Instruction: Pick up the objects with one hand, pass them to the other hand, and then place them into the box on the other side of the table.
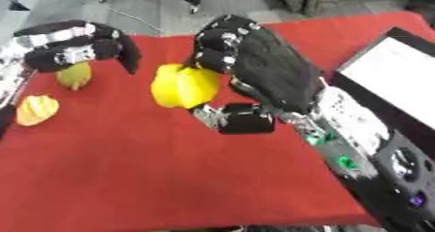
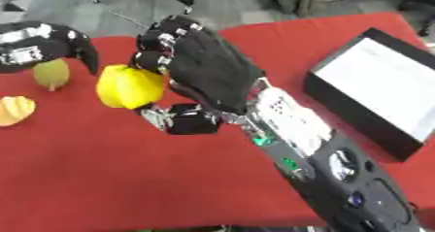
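Red tablecloth (image 1: 153,177) covers the work surface. Black box (image 2: 374,90) with a white inside lies on the cloth, right of the yellow fruit. Right hand (image 1: 263,71): fingers and thumb curled around the yellow fruit (image 1: 184,86), held above the cloth. Left hand (image 1: 81,44) sits left of that fruit, apart from it, fingers curled, holding nothing. Below the left hand, a yellow-green lemon (image 1: 75,75); beside it, an orange piece (image 1: 36,109).
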`<state>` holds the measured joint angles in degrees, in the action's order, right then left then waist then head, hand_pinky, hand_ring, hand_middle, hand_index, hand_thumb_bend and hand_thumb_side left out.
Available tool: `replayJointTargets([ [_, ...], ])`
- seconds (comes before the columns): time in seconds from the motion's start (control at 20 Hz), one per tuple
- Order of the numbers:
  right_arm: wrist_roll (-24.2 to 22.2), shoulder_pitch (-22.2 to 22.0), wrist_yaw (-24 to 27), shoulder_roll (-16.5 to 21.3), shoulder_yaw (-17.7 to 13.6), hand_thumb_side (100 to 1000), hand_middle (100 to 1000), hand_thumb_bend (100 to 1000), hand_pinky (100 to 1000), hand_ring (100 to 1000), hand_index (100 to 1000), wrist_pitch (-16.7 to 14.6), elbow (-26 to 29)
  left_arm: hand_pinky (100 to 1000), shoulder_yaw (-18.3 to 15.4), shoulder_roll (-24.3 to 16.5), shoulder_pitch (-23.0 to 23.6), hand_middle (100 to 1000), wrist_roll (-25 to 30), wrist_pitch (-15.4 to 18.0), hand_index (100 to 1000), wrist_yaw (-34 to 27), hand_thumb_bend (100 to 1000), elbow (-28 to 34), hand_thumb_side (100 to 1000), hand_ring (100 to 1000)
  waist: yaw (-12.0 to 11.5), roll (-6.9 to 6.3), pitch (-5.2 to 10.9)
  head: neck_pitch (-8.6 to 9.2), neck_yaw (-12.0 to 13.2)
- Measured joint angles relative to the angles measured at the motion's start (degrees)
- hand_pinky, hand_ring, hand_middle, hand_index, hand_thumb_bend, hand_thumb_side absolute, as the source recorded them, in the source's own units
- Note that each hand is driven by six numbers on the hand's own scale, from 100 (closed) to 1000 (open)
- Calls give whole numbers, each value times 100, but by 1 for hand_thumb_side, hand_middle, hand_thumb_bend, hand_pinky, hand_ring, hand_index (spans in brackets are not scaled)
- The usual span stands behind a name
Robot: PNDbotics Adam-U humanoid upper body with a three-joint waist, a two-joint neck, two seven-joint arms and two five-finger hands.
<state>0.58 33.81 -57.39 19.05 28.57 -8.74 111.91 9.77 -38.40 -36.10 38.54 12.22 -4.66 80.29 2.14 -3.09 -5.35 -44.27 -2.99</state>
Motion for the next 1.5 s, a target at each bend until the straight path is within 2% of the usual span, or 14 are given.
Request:
replayJointTargets([
  [0.15, 283, -349, 138, 357, -479, 371, 454, 112, 650, 643, 236, 541, 44, 726, -572, -13, 483, 592, -767, 261, 736, 704, 265, -207, 717, 619, 19, 37, 15, 0, -207],
  [0.3, 738, -645, 213, 739, -984, 371, 454, 112, 650, 643, 236, 1162, -147, 726, -1116, 138, 987, 592, -1443, 279, 736, 1211, 265, -272, 717, 619, -8, 65, 26, 0, -463],
  [0.4, 1010, -765, 251, 888, -1271, 364, 426, 155, 601, 611, 258, 1502, -410, 722, -1378, 263, 1232, 587, -1732, 224, 728, 1360, 241, -241, 744, 613, -14, 74, 33, 0, -632],
  [0.55, 1576, -972, 488, 1357, -1967, 350, 423, 157, 594, 612, 295, 2358, -1520, 723, -1933, 629, 2020, 587, -2099, 22, 727, 1373, 237, 53, 738, 613, -144, 92, 36, 0, -1022],
  [0.7, 1916, -960, 852, 1697, -2337, 334, 434, 170, 599, 621, 341, 2797, -2673, 723, -2300, 877, 2360, 586, -2307, -162, 726, 1348, 235, 486, 730, 612, -197, 103, 36, 0, -1243],
  [0.75, 1974, -954, 956, 1769, -2418, 334, 441, 206, 599, 626, 370, 2857, -3021, 722, -2385, 932, 2422, 585, -2356, -209, 726, 1329, 234, 628, 727, 611, -216, 98, 36, 0, -1287],
  [0.8, 2016, -935, 1058, 1820, -2491, 350, 464, 324, 607, 646, 431, 2903, -3354, 722, -2460, 976, 2471, 584, -2399, -252, 725, 1311, 232, 755, 728, 611, -225, 96, 37, 0, -1323],
  [0.85, 2031, -902, 1158, 1858, -2555, 367, 520, 528, 635, 693, 574, 2935, -3678, 722, -2522, 1019, 2504, 584, -2438, -291, 725, 1284, 232, 859, 725, 611, -232, 98, 37, 0, -1351],
  [0.95, 1870, -837, 1352, 1909, -2640, 423, 596, 722, 680, 744, 772, 2974, -4301, 722, -2605, 1075, 2520, 584, -2499, -364, 725, 1221, 231, 1038, 724, 610, -267, 102, 37, 0, -1388],
  [1.0, 1705, -802, 1426, 1916, -2668, 456, 610, 794, 694, 751, 808, 2978, -4576, 722, -2634, 1087, 2523, 584, -2520, -393, 726, 1198, 231, 1099, 724, 611, -276, 102, 37, 0, -1399],
  [1.1, 1345, -757, 1454, 1959, -2705, 468, 656, 857, 727, 770, 873, 2966, -4959, 722, -2661, 1118, 2524, 584, -2538, -438, 726, 1169, 230, 1175, 724, 610, -296, 104, 37, 0, -1406],
  [1.25, 843, -759, 1098, 2034, -2730, 490, 717, 884, 773, 794, 928, 2902, -5058, 723, -2667, 1120, 2519, 586, -2539, -477, 728, 1167, 232, 1222, 727, 612, -296, 111, 37, 0, -1346],
  [1.35, 549, -786, 621, 2058, -2743, 502, 746, 868, 797, 807, 955, 2829, -4811, 724, -2668, 1120, 2498, 587, -2522, -490, 729, 1185, 235, 1224, 729, 613, -296, 121, 36, 0, -1169],
  [1.5, 154, -895, -204, 2061, -2738, 493, 764, 834, 820, 821, 968, 2653, -4029, 725, -2665, 1108, 2441, 588, -2468, -471, 730, 1246, 242, 1203, 719, 614, -288, 136, 32, 0, -741],
])
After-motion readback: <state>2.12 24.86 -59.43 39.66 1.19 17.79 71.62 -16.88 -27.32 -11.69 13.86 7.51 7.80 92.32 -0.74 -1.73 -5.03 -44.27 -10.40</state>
